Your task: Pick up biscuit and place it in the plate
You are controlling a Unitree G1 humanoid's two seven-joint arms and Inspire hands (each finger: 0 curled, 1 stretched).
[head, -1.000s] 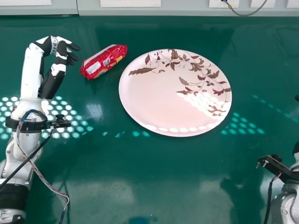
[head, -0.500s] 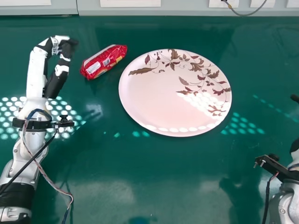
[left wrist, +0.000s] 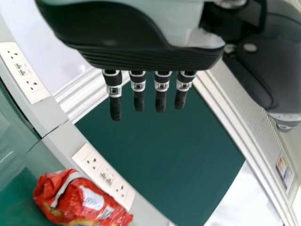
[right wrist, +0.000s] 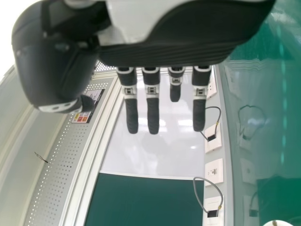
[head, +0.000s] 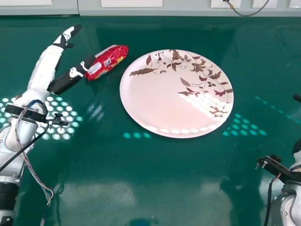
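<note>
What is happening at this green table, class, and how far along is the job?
The robot's open left hand is still in the air, short of the shiny red biscuit packet, its fingers straight and not curled round it. The packet lies on the table, beside the large, round, pale pink plate with brown leaf patterns, so it is not on the plate yet. The open right hand holds nothing.
</note>
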